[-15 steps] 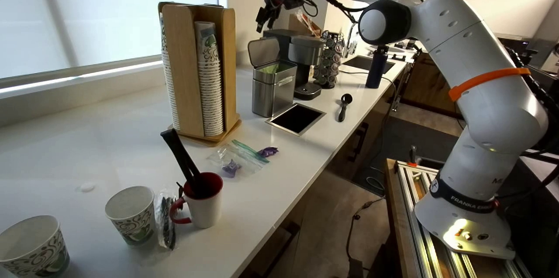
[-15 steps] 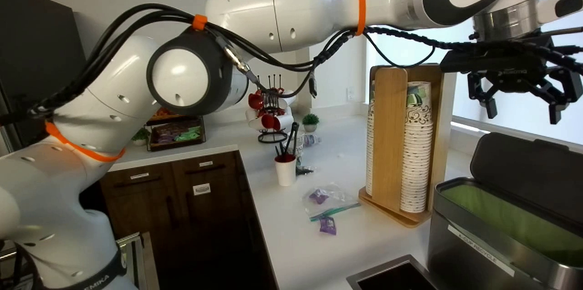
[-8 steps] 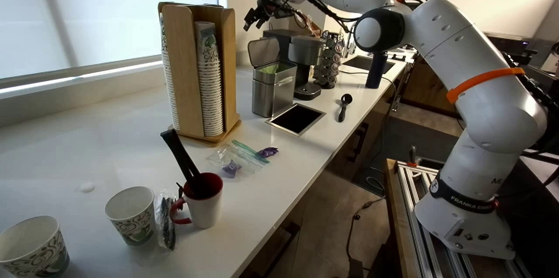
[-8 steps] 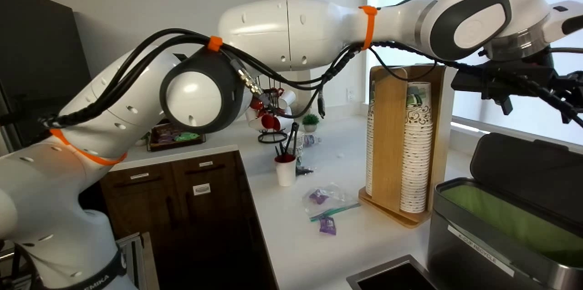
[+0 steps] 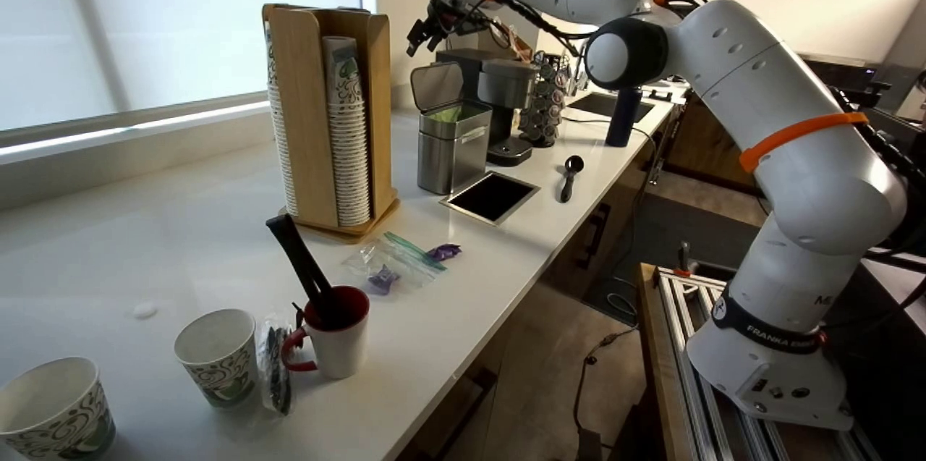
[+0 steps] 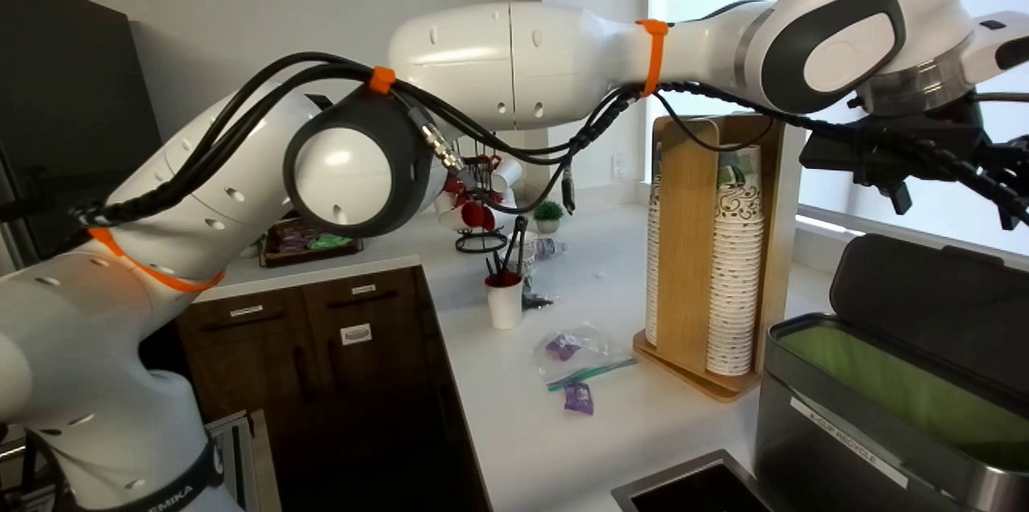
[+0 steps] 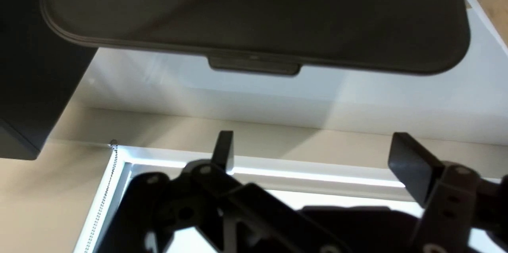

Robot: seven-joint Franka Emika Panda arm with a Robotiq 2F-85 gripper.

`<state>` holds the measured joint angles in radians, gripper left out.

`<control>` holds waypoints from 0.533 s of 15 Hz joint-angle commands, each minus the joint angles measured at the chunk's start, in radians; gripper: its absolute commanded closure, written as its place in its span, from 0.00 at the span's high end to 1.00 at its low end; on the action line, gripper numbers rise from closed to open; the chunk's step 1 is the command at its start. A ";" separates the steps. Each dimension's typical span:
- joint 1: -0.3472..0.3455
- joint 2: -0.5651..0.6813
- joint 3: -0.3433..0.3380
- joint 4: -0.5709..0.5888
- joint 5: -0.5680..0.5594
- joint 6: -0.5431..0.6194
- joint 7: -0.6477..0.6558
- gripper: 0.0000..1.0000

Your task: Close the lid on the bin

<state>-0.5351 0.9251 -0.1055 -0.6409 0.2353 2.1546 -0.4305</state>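
Note:
The bin (image 5: 440, 161) is a silver-grey metal box on the counter, also in an exterior view (image 6: 836, 440), with a green liner inside. Its dark grey lid (image 5: 438, 85) stands open, tilted up on the window side, in both exterior views (image 6: 932, 307). My gripper (image 5: 425, 39) is above the lid, towards the window side, apart from it, and is partly cut off in an exterior view (image 6: 955, 210). In the wrist view the gripper (image 7: 317, 154) is open with nothing between its fingers. The lid (image 7: 254, 18) fills the top there, its tab edge facing the fingers.
The tall wooden cup holder (image 5: 298, 121) stands beside the bin, also in an exterior view (image 6: 685, 255). A coffee maker (image 5: 510, 88) stands on the bin's other side. The window (image 5: 181, 27) is behind. A square opening (image 5: 492, 197) sits in front of the bin.
My gripper has moved towards the window side and tilted, with the arm lowering. In the last half second it has sunk slightly. The lid and bin have not moved.

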 commanded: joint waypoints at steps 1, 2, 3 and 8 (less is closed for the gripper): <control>0.012 0.028 -0.031 0.022 -0.028 -0.019 0.046 1.00; 0.014 0.032 -0.037 0.023 -0.032 -0.022 0.055 1.00; 0.017 0.034 -0.046 0.023 -0.041 -0.033 0.064 1.00; 0.028 0.027 -0.081 0.019 -0.083 -0.127 0.097 1.00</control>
<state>-0.5183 0.9493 -0.1580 -0.6406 0.1841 2.1112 -0.3713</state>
